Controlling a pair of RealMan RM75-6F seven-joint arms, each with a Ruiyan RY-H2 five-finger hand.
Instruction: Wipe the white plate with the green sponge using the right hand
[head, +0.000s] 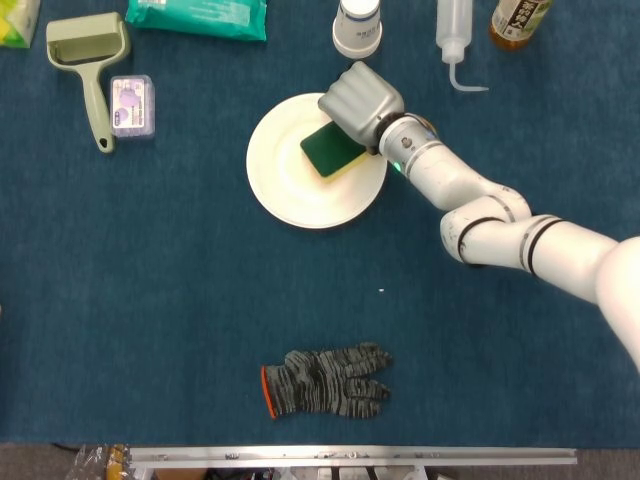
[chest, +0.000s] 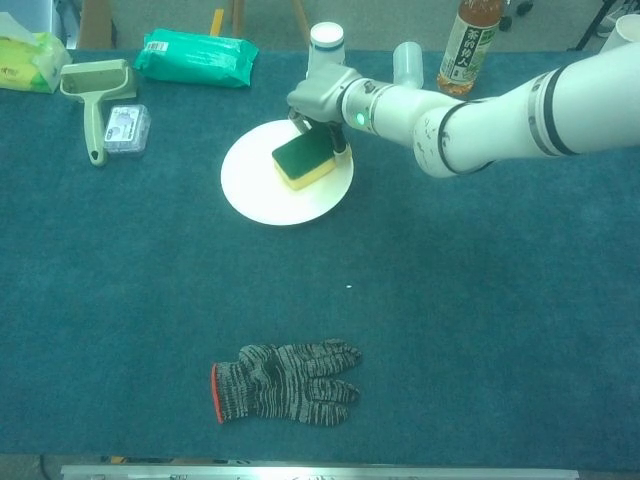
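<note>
Right robot hand (head: 360, 101) holds green sponge (head: 332, 151) on white plate (head: 285, 185), blue cloth table (head: 150, 300).

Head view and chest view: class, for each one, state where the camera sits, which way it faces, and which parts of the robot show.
Head view: high above, facing straight down on the table; right arm and right hand show, holding the green sponge on the white plate.
Chest view: lower, at the near table edge, facing forward and down; same arm and hand.
Shared: plate, sponge, knitted glove, lint roller.
</note>
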